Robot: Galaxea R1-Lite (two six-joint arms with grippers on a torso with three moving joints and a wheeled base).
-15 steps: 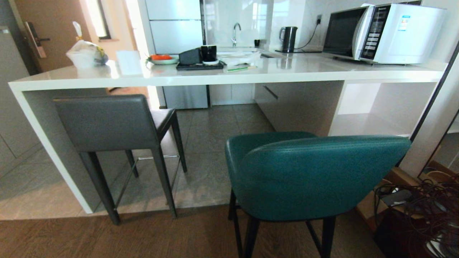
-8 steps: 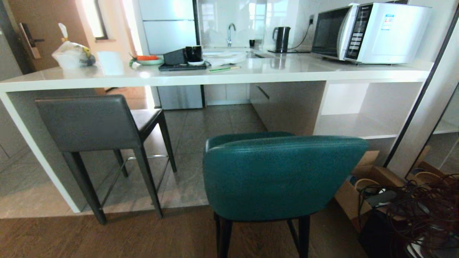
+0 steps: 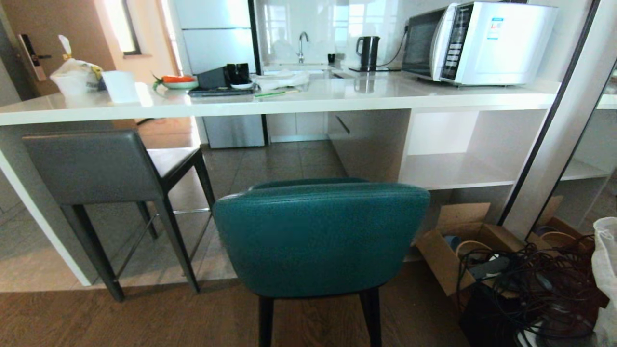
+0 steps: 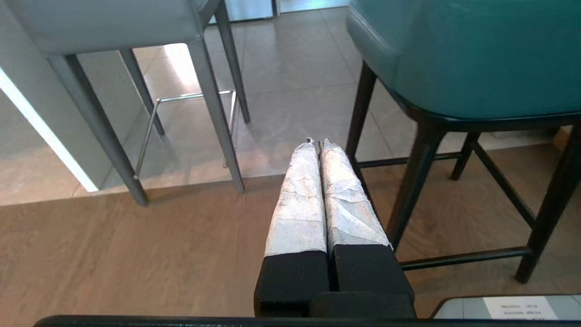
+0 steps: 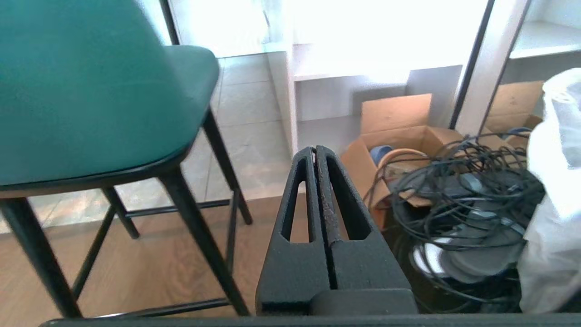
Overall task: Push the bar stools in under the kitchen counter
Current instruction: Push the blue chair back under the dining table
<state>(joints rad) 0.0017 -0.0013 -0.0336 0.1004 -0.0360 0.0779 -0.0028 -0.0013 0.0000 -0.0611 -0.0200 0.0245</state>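
Note:
The teal bar stool (image 3: 320, 236) stands right before me on the wood floor, its rounded back towards me, out from the white kitchen counter (image 3: 308, 103). The dark grey bar stool (image 3: 91, 166) stands at the left with its seat under the counter top. Neither arm shows in the head view. My left gripper (image 4: 316, 143) is shut and empty, low beside the teal stool's (image 4: 463, 54) black legs. My right gripper (image 5: 314, 150) is shut and empty too, on the other side of the teal stool (image 5: 91, 86).
An open cardboard box (image 3: 458, 246) and a tangle of black cables (image 3: 525, 284) lie on the floor at the right, with a white bag (image 3: 606, 279) beside them. A microwave (image 3: 482, 41), a kettle (image 3: 367, 52) and dishes stand on the counter. A wall panel (image 3: 554, 120) rises at the right.
The whole scene has slid left in the head view, so the camera has shifted right. The teal stool now stands centred before me. Neither stool has moved on the floor.

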